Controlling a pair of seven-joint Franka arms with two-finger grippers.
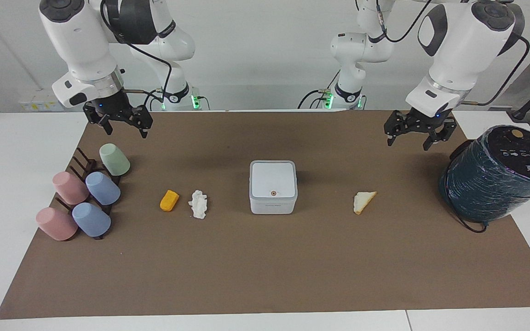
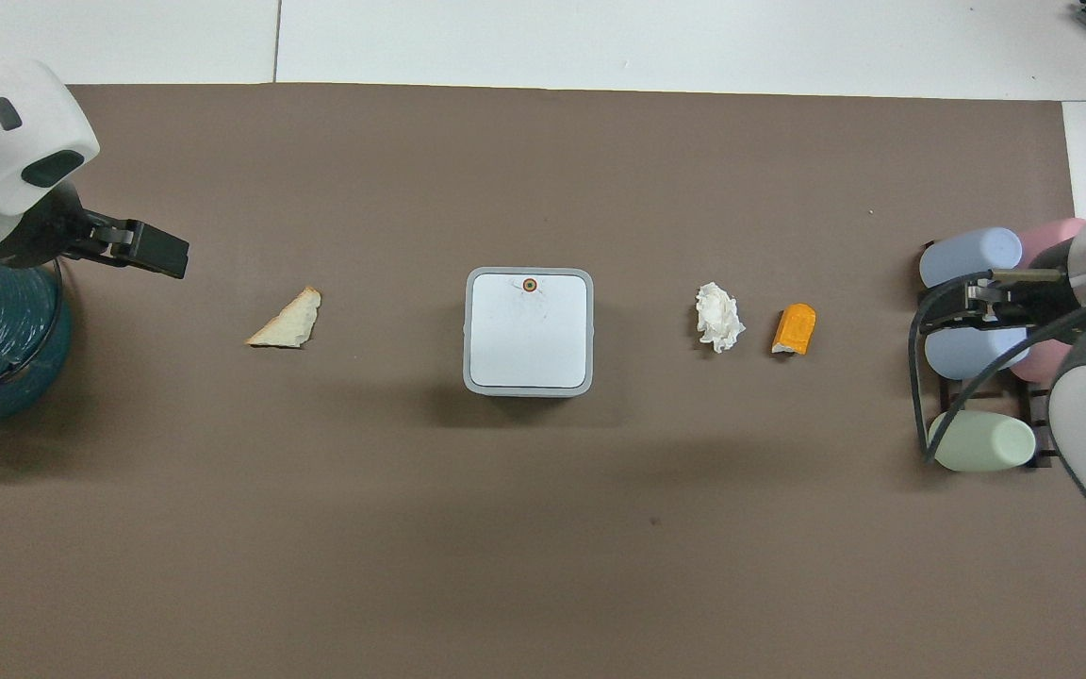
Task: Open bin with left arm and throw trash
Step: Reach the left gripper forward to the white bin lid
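Starting from rest, I had both arms hanging above the mat with nothing in hand. The left gripper (image 1: 413,133) hovered at the upper right of the facing view, jaws spread wide and empty, just beside the dark teal cylinder (image 1: 495,177); I judged it parked there to leave its path to the lid clear. The right gripper (image 1: 120,120) waited at upper left over the cup rack (image 1: 83,161), also spread wide and empty.

The bin (image 1: 273,186) sat mid-frame, lid down, its round button (image 1: 273,193) toward the lower edge of the facing view; I judged that the spot to press.

Count: one bin, three scraps, five cups (image 1: 95,195) (two pink, two blue, one green). The orange chunk (image 1: 169,201) and tissue wad (image 1: 198,204) lay left of centre, near each other but apart; the bread wedge (image 1: 364,202) lay alone right of centre. None was in the bin yet.
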